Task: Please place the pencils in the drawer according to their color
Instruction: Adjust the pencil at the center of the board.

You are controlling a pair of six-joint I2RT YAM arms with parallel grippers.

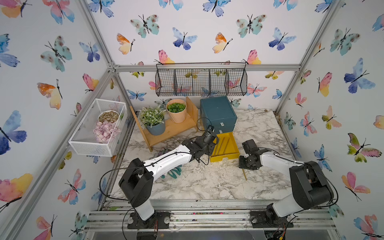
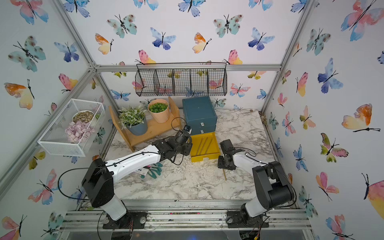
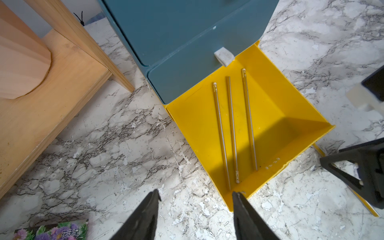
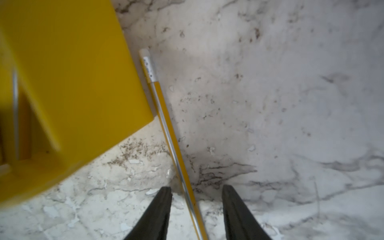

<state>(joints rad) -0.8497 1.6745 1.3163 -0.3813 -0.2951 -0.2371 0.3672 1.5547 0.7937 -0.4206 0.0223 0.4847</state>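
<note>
Yellow drawer (image 3: 197,124) is sitting pulled out of the chest (image 3: 187,31) with three gold pencils (image 3: 232,124) lying inside. Fourth pencil (image 4: 167,124) is lying on the desk (image 3: 104,145) just beside the drawer, right fingers (image 4: 158,214) spread around it, not gripping. Left fingers (image 3: 145,218) are hovering spread, empty, at the drawer's front corner

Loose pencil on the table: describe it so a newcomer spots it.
Start at the teal chest with its yellow bottom drawer pulled out. The gold pencil lies on the marble just beside that drawer, under the right gripper. Three pencils lie inside it; this one alone is outside.
</note>
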